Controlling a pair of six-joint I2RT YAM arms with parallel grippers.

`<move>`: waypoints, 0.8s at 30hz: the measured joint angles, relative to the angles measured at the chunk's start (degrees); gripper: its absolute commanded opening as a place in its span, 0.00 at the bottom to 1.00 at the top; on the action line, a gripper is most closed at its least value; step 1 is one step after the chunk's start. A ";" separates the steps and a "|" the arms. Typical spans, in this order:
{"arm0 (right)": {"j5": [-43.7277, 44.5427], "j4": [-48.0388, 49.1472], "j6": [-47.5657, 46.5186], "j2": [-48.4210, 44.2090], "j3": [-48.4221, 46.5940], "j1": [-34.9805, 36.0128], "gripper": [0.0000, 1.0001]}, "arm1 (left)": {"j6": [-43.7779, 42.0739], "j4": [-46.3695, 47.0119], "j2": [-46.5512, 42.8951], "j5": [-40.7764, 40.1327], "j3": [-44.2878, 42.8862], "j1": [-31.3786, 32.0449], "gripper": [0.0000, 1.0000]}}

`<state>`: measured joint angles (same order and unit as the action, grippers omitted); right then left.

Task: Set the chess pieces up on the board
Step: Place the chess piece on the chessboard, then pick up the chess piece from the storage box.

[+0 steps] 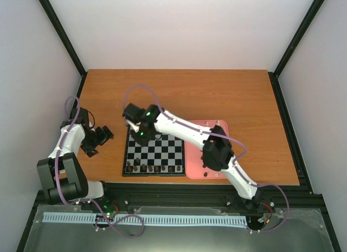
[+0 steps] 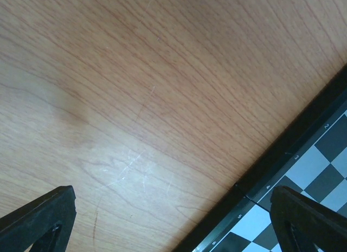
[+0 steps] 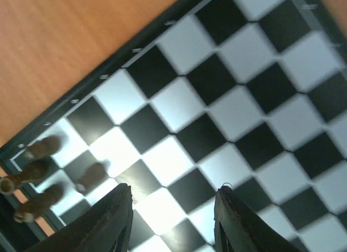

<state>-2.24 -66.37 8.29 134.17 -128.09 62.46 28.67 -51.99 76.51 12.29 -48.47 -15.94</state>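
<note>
The board lies near the table's front edge, black and pale checkered. Several dark brown chess pieces stand along its near row. My right gripper hangs over the board's far left corner, open and empty. In the right wrist view its gripper is open above the squares, with several brown pieces to the left near the board's edge. My left gripper is open and empty over bare table left of the board. The left wrist view shows the board's edge. No cream-white pieces show clearly.
A pink tray lies against the board's right side, mostly under my right arm, with a few small dark pieces at its near edge. White walls and black frame posts bound the wooden table.
</note>
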 measured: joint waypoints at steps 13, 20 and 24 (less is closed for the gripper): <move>2.84 3.21 1.70 -12.35 20.96 -10.97 0.27 | 0.00 0.11 1.44 -0.09 -0.02 0.00 1.00; 8.35 3.69 5.53 -17.88 36.48 -16.74 0.33 | 0.00 0.04 1.44 -0.17 -0.72 0.07 1.00; 10.25 4.57 6.14 -22.58 40.76 -23.10 0.33 | 0.00 0.07 1.68 -0.17 -0.72 0.11 1.00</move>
<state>8.01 -61.80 14.44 111.59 -87.33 39.35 28.67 -51.92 78.19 12.12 -49.19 -15.84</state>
